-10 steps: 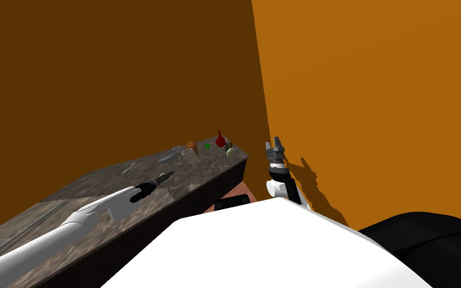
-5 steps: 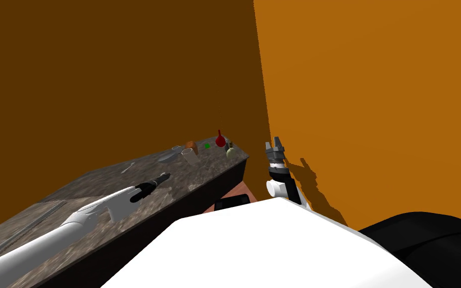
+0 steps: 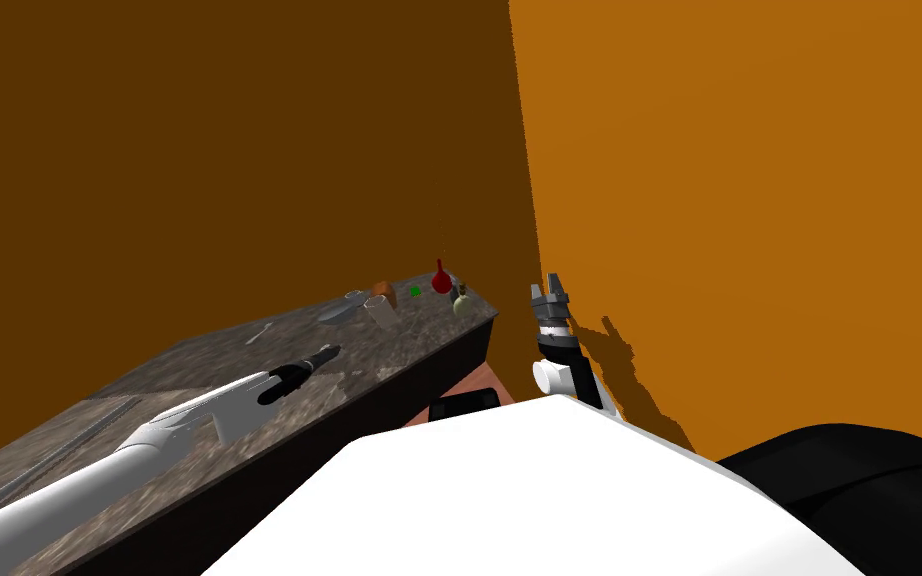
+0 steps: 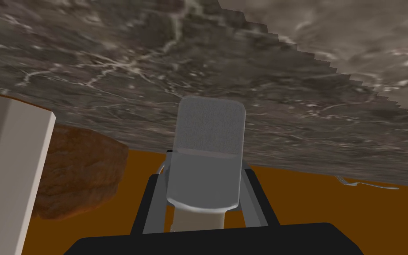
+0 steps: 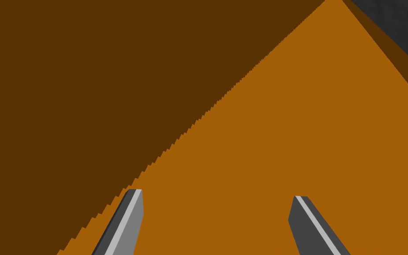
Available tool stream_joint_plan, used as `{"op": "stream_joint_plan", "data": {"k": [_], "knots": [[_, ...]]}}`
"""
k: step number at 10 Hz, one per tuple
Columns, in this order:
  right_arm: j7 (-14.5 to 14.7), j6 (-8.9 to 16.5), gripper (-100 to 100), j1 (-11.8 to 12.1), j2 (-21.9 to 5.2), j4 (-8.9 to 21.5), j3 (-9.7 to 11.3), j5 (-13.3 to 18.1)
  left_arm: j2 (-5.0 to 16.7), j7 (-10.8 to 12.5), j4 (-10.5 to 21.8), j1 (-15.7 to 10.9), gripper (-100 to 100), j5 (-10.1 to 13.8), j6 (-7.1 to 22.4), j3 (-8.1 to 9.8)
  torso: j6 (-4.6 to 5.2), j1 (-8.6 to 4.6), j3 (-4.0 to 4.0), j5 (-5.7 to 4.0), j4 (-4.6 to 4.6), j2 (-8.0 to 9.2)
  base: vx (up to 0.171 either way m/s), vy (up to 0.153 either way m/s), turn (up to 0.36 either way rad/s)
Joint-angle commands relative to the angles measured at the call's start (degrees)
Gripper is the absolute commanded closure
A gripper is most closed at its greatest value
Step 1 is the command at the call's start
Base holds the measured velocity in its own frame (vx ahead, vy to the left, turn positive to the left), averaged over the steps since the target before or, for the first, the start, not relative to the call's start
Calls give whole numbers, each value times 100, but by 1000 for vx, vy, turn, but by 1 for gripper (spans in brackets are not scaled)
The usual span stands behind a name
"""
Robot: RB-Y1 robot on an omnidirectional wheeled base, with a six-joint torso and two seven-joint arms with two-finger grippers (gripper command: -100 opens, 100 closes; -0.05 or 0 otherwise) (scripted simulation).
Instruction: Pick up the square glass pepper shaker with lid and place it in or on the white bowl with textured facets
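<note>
In the left wrist view a square grey shaker (image 4: 207,133) with a flat lid sits between my left gripper's (image 4: 204,175) fingers (image 4: 155,199), which press its two sides. The gripper is shut on it over the dark marbled counter (image 4: 110,57). Close beside it are the white faceted bowl (image 4: 8,172) and a brown lump (image 4: 81,177). In the head view my left gripper (image 3: 325,356) reaches along the counter (image 3: 199,370) toward the white bowl (image 3: 381,312). My right gripper (image 3: 549,287) is raised by the orange wall, open and with nothing in it (image 5: 218,199).
At the counter's far end stand a grey dish (image 3: 334,316), a brown item (image 3: 383,291), a green piece (image 3: 415,292), a red bottle (image 3: 440,280) and an olive bottle (image 3: 461,302). A fork (image 3: 257,335) lies mid-counter. Orange walls meet behind the counter.
My left forearm has shifted slightly along the counter and its gripper tip looks narrower than before. The right arm and the things on the counter have not moved.
</note>
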Motion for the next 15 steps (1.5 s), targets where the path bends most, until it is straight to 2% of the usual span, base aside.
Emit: {"op": "stream_joint_plan", "data": {"k": [1,5,6,7,8,9,15], "knots": [[0,0,0,0,0,0,0,0,45,47,58,-29,100,129,102,12,0,0,0,0,0,0,-51,-9,-176],[0,0,0,-1,-1,0,0,0,136,187,318,-98,100,538,421,74,8,20,7,2,7,9,-53,35,-254],[0,0,0,-1,-1,0,0,0,167,248,455,-122,100,722,567,107,4,26,6,6,6,7,-63,61,-292],[0,0,0,-1,-1,0,0,0,167,248,455,-122,100,722,567,107,3,31,9,5,7,12,-43,55,-148],[0,0,0,0,-1,0,-1,0,203,315,613,-143,100,921,725,143,-9,30,8,10,5,12,-39,65,-306],[0,0,0,-1,-1,0,0,0,203,315,613,-143,100,921,725,143,1,34,8,7,7,11,-47,60,-147],[0,0,0,-1,-1,0,-1,0,368,533,1171,-188,100,1562,1237,242,-12,38,14,11,9,21,-71,56,-215]]}}
